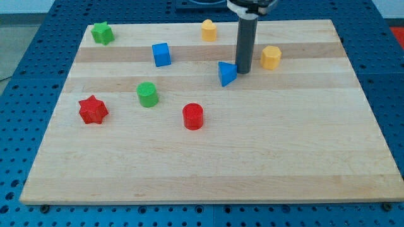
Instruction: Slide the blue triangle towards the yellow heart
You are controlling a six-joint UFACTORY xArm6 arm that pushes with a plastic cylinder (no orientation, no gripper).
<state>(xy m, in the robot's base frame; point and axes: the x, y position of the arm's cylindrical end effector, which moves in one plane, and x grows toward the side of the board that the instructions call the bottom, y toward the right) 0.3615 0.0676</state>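
Note:
The blue triangle (pixel 227 73) lies on the wooden board (pixel 208 170), a little above and right of its middle. My tip (pixel 243 70) stands right against the triangle's right side. A yellow block (pixel 209 29) that looks like the heart sits near the board's top edge, up and left of the triangle. A second yellow block (pixel 271 57), roughly hexagonal, sits just right of my rod.
A blue cube (pixel 161 54) lies left of the triangle. A green star (pixel 101 33) is at the top left, a green cylinder (pixel 147 94) and a red star (pixel 93 110) at the left, and a red cylinder (pixel 193 116) below the triangle.

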